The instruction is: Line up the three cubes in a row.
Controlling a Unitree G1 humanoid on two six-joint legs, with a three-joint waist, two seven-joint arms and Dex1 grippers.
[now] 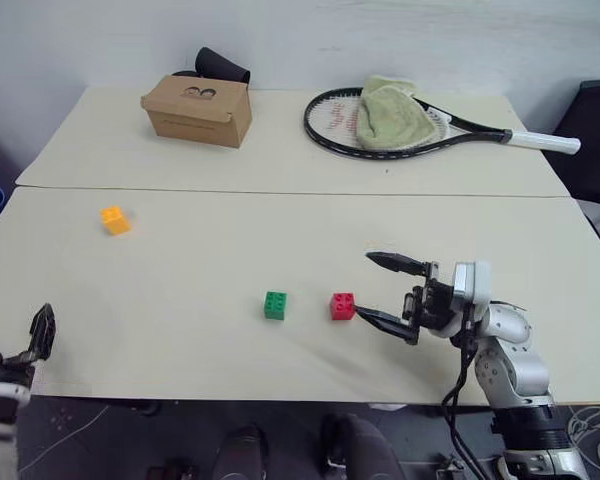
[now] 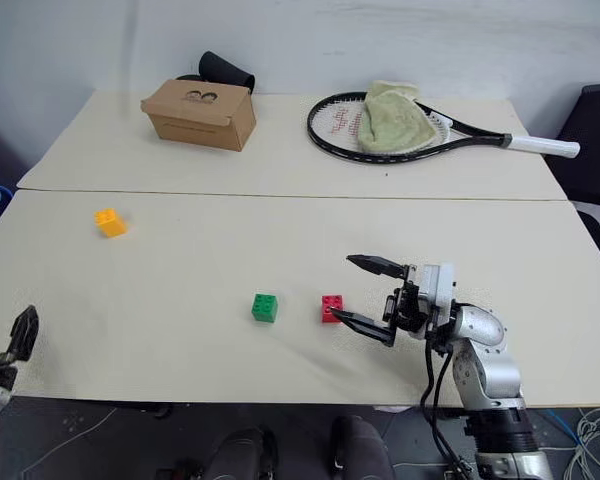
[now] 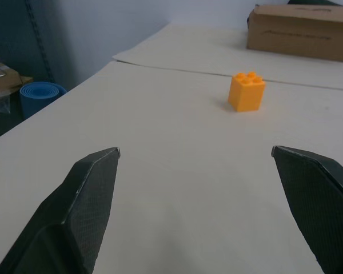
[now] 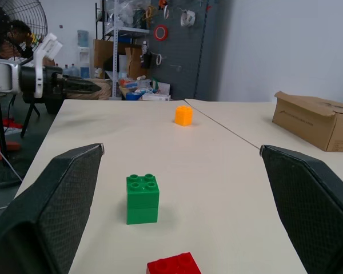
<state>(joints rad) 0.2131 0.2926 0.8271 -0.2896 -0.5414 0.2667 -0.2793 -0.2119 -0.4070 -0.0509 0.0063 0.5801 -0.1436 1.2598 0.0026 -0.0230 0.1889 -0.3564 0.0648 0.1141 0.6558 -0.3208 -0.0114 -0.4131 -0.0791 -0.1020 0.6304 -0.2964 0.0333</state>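
On the cream table (image 1: 180,330), the red cube (image 1: 343,306) sits near the front edge with the green cube (image 1: 275,305) just beside it at its 9 o'clock, apart from it. The yellow-orange cube (image 1: 115,220) lies well apart, at about 10 o'clock from the green one. The right gripper (image 1: 388,292) points toward the red cube from its 3 o'clock, jaws spread wide and empty, the nearer fingertip just beside the block. The left gripper (image 3: 194,165) hangs at the table's front-left corner, jaws wide and empty, facing the yellow-orange cube. At the far side rest a cardboard box (image 1: 198,109) and a tennis racket (image 1: 420,127) with a green towel (image 1: 390,113) over it.
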